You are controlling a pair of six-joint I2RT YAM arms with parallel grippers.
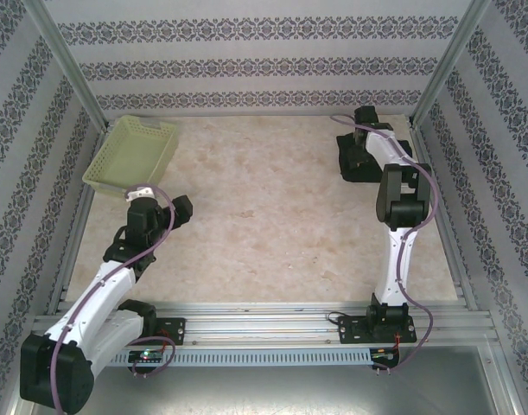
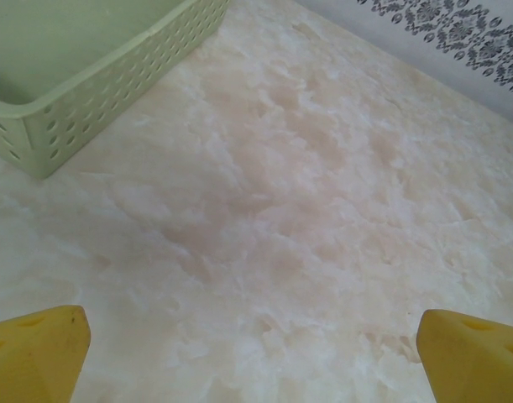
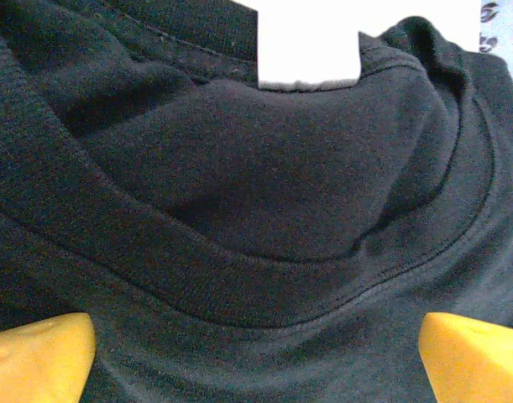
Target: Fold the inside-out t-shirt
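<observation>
Inside-out t-shirt [image 3: 264, 185]: black, right under the right gripper [image 3: 256, 353], collar seam and ribbing up close. Rest of the shirt is cut off by the frame. White tag [image 3: 308, 42] at the collar, top edge cut off, visible part plain white. Right fingertips [image 3: 38, 357] wide apart over the fabric, clamping nothing; can't tell if they touch it. In the top view the right arm [image 1: 393, 199] reaches into the far right corner of the table [image 2: 306, 210]; the shirt there blends into the black arm housings and its outline is hard to make out. Left gripper [image 2: 256, 353] wide apart over bare table, near the basket [image 2: 113, 92], which is partly cropped.
</observation>
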